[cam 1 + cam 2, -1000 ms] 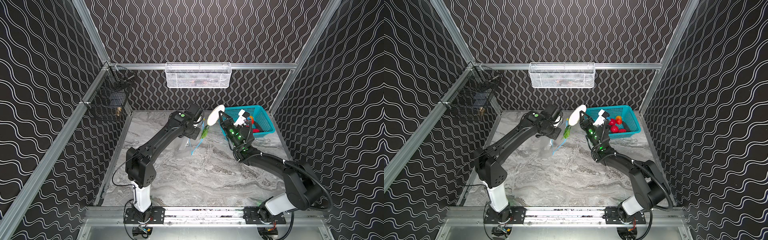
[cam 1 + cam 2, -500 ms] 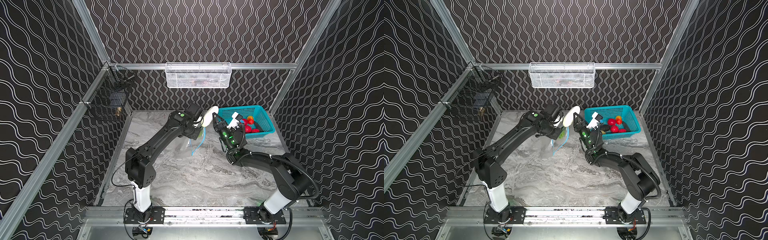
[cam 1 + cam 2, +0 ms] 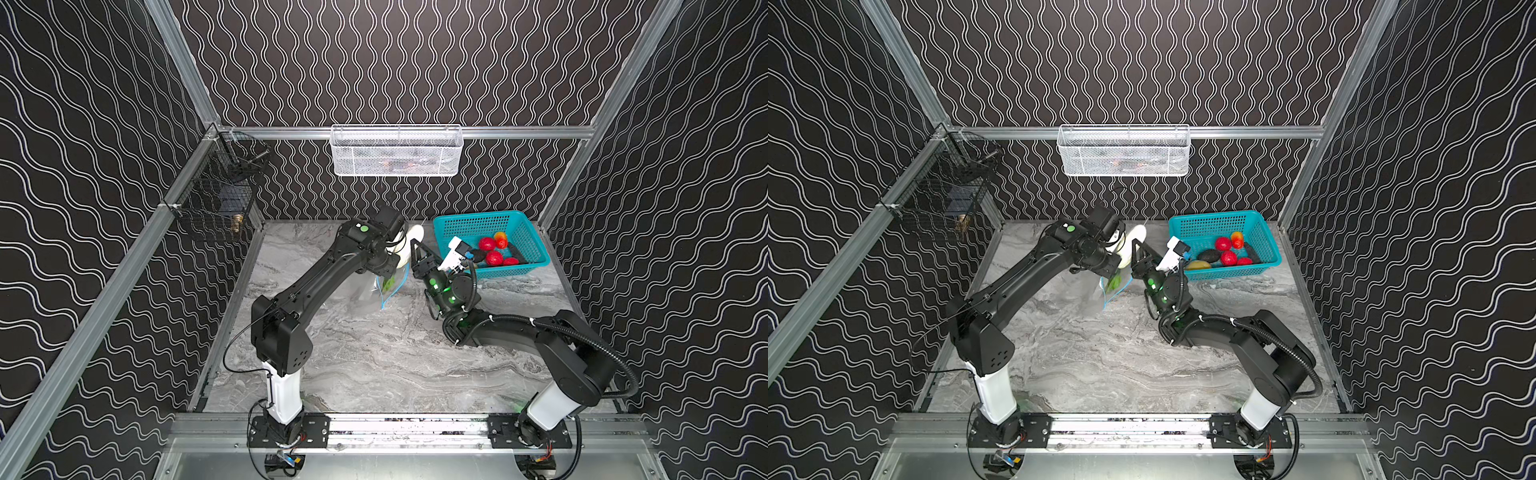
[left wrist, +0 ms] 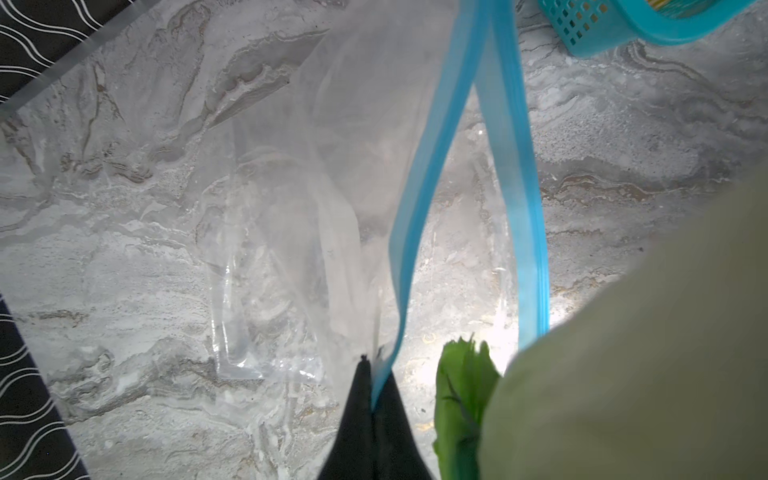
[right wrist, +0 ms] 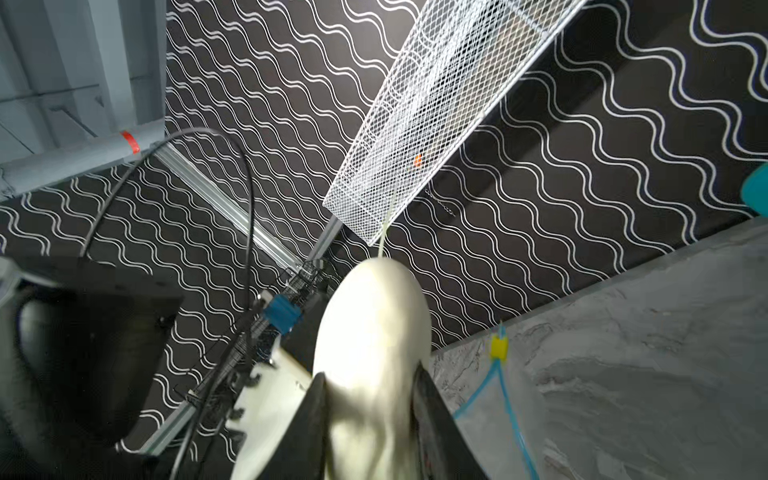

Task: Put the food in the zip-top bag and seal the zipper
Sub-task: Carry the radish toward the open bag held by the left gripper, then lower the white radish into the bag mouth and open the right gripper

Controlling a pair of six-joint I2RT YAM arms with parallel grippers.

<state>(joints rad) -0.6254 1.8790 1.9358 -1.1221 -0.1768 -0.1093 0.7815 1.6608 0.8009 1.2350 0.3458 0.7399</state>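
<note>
Marble table, wavy-lined walls. The left gripper pinches the zipper of the bag, hanging open over the table. The right gripper clamps the radish at the bag's mouth; other food lies in the basket.

Clear glossy plastic bag, matt marbled tabletop

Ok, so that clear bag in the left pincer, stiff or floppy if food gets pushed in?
Probably floppy: the zip-top bag hangs wrinkled from the left pincer, pinched at one zipper lip. Its mouth will likely sag or shift when the white toy radish presses in. Thin film, so probably light.
</note>
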